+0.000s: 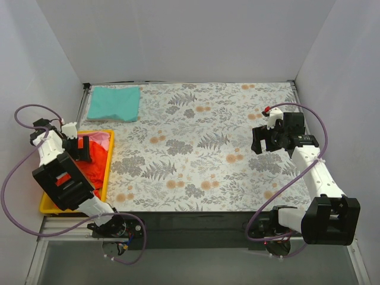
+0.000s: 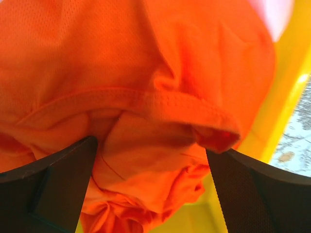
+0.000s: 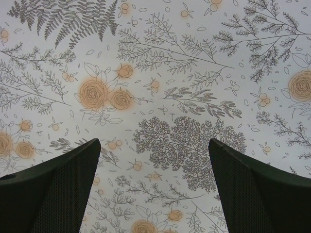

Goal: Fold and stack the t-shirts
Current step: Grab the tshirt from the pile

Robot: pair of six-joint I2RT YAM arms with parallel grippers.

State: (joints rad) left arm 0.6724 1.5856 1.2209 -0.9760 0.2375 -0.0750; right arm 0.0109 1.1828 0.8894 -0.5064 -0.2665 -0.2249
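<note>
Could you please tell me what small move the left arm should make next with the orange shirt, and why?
Probably close the left gripper on the orange-red shirt. Its fingers stand open, with bunched cloth just below the hemmed edge lying between them in the yellow tray. A pinch there looks likely to catch the shirt for lifting out.

A folded shirt (image 1: 114, 103) is laid at the cloth's (image 1: 202, 148) far-left corner; a crumpled shirt (image 1: 98, 166) is piled in the tray (image 1: 45, 205) (set at the left, nearer).
</note>
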